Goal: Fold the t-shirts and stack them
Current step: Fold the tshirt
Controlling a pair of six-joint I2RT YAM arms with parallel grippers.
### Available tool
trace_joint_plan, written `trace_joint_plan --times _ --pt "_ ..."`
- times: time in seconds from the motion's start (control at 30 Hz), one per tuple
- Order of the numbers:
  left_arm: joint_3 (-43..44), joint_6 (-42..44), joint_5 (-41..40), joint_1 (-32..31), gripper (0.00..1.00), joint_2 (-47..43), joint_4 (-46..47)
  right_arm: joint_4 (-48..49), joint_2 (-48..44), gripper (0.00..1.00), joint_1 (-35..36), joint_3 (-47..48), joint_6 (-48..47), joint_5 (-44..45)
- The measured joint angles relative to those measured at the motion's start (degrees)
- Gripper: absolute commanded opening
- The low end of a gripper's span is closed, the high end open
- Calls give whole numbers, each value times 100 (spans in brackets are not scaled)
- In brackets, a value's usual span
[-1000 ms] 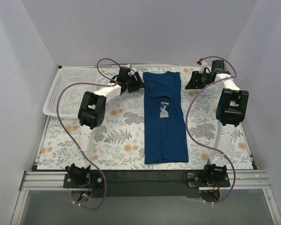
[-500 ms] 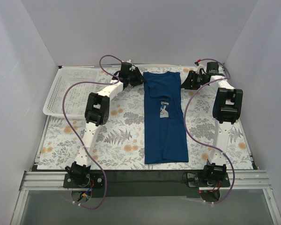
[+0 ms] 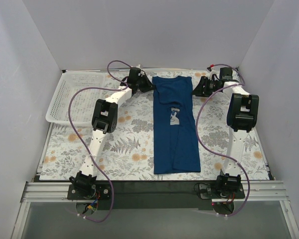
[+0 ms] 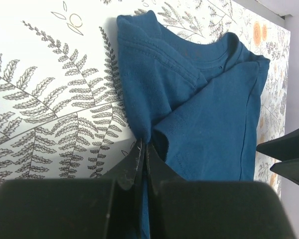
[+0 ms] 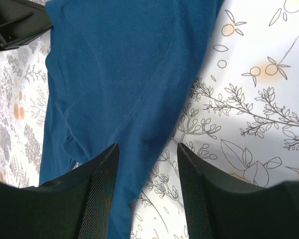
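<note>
A dark blue t-shirt (image 3: 174, 124) lies folded into a long strip down the middle of the floral table cover, collar at the far end. My left gripper (image 3: 150, 86) is at its far left corner, shut on a pinched fold of the t-shirt (image 4: 204, 109) edge just ahead of the left gripper (image 4: 144, 142) tips. My right gripper (image 3: 195, 89) is at the far right corner. In its wrist view the right gripper (image 5: 147, 147) stands open, its jaws straddling the right edge of the t-shirt (image 5: 119, 64) with cloth and table cover between them.
A white mesh basket (image 3: 54, 107) sits at the far left of the table. White walls close in the back and both sides. Purple cables loop over both arms. The floral cover (image 3: 124, 144) runs along both sides of the shirt.
The left arm stretched toward the shirt's far left corner and its gripper closed on the cloth edge. The right gripper shifted slightly left toward the shirt's far right corner and stayed open.
</note>
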Motion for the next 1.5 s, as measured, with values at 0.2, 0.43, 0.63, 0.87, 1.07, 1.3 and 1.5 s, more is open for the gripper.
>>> trace_joint_plan --times 0.2,0.43,0.63,0.87,1.07,1.3,1.5 --pt "208 -46 -9 66 0 133 -11 0 -157 48 -9 -221 -39 4" --pt "417 -181 33 214 23 299 122 7 -590 49 -9 -509 -238 35" --pt "402 -120 39 317 43 238 271 -188 -977 48 -9 -822 -896 -11" --pt "-2247 774 -87 361 65 -1825 358 -1416 -2358 55 20 -2114 -3777 -417" --pt "-5880 2277 232 142 70 -5733 1255 -2035 -5252 98 315 -4846 -7429 -417" --pt "-8496 5099 1003 -1753 70 -9138 1617 -2761 -6664 89 1427 -6008 -9492 -433" --pt "-9829 6072 774 -3034 68 -10041 992 -2933 -7350 76 2957 -6728 -9418 4"
